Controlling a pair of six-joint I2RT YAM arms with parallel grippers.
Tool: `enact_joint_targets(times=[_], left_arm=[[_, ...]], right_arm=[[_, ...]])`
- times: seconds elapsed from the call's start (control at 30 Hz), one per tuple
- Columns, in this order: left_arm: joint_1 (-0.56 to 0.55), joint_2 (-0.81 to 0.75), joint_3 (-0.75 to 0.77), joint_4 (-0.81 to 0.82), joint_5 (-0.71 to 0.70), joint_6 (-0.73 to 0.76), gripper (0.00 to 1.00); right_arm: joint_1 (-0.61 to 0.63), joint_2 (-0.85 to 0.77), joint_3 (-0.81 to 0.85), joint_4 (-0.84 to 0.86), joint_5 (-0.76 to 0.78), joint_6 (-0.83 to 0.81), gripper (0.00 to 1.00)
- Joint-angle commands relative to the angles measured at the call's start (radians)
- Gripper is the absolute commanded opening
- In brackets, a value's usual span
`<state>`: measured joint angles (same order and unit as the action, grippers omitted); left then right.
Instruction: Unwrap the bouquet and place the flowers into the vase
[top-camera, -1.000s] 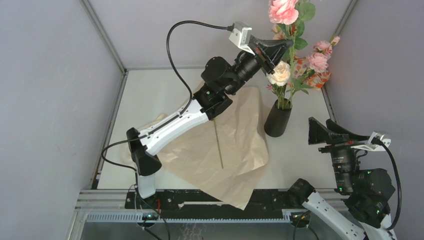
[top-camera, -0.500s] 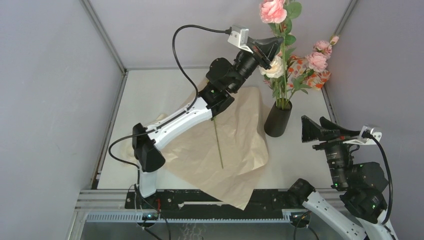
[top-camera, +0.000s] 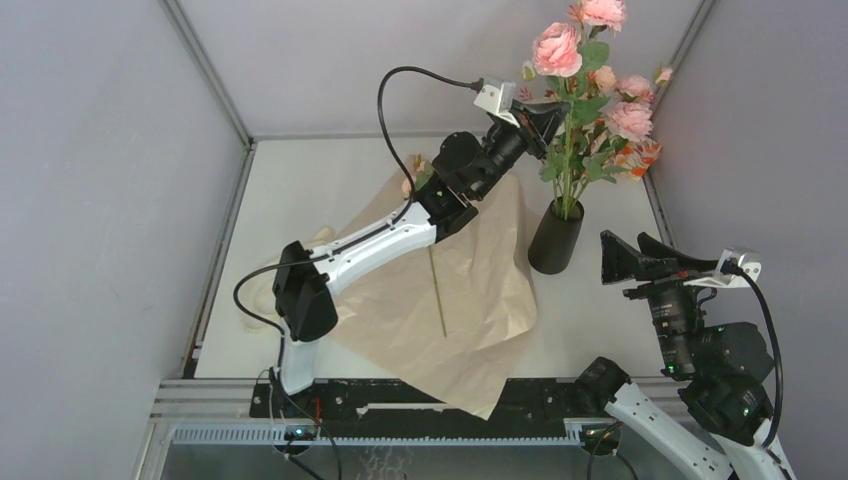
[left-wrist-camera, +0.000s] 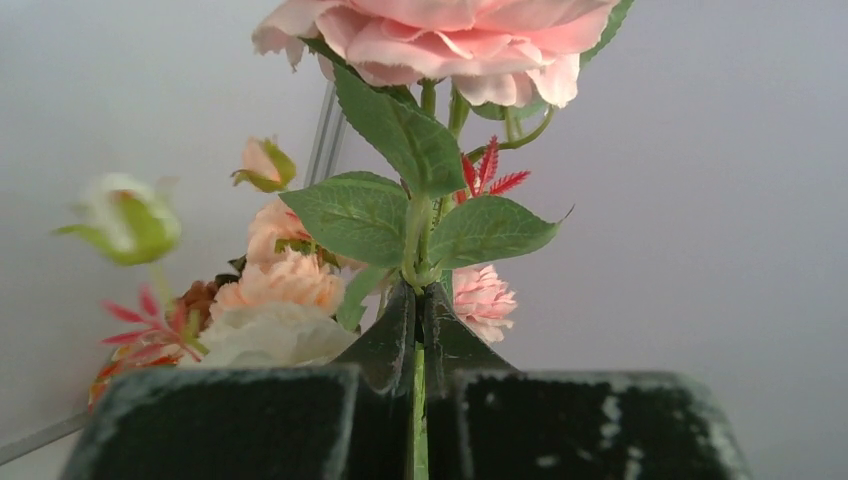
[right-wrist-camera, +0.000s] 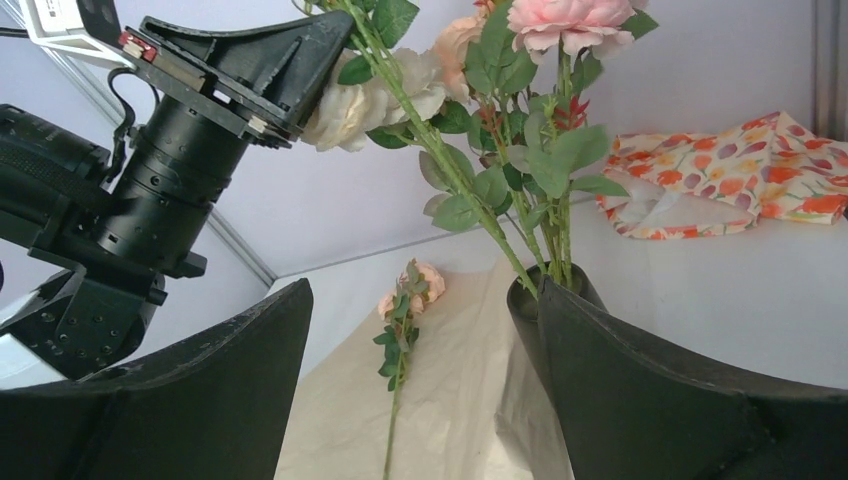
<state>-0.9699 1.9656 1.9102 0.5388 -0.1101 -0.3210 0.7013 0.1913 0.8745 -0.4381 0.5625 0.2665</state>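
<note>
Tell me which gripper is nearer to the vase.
Right. The right gripper stands open, high beside the vase, on its right in the top view. The left gripper is high above it, shut on a flower stem.

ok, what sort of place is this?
Probably a lab robot cell, not a home: plain grey panel walls, a metal frame rail at the near edge of the table, exposed cable on the left arm.

Top cam overhead; both wrist cams close on flowers (top-camera: 600, 80) (left-wrist-camera: 380, 210) (right-wrist-camera: 520, 160).
</note>
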Motion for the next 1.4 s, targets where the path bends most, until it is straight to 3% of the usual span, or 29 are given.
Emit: enact_joint_targets(times=[0.0, 0.1, 0.37, 0.77, 1.13, 1.23, 1.37], left_arm=[[-0.015, 0.008, -0.02, 0.042, -0.022, 0.023, 0.0], [-0.026, 0.006, -0.043, 0.04, -0.029, 0.021, 0.04], [-0.055, -0.037, -0.147, 0.039, -0.044, 0.012, 0.25], [-0.069, -0.169, -0.342, 0.053, -0.065, 0.007, 0.67], [-0.075, -0.409, -0.538, 0.048, -0.148, 0.042, 0.7], [-0.076, -0.526, -0.618, 0.038, -0.189, 0.06, 0.7], [-0.076, -0.719, -0.707, -0.037, -0.365, 0.116, 0.71]], right_arm=[[-0.006, 0.001, 0.015, 0.032, -0.02, -0.007, 0.91], [-0.006, 0.005, 0.011, 0.035, -0.023, -0.004, 0.91], [-0.006, 0.008, 0.01, 0.038, -0.036, 0.002, 0.92], [-0.008, 0.029, -0.002, 0.049, -0.071, 0.026, 0.92], [-0.008, 0.092, 0.011, 0.122, -0.155, 0.004, 0.92], [-0.008, 0.174, 0.051, 0.135, -0.235, 0.006, 0.92], [0.007, 0.369, 0.167, 0.146, -0.392, 0.01, 0.9]])
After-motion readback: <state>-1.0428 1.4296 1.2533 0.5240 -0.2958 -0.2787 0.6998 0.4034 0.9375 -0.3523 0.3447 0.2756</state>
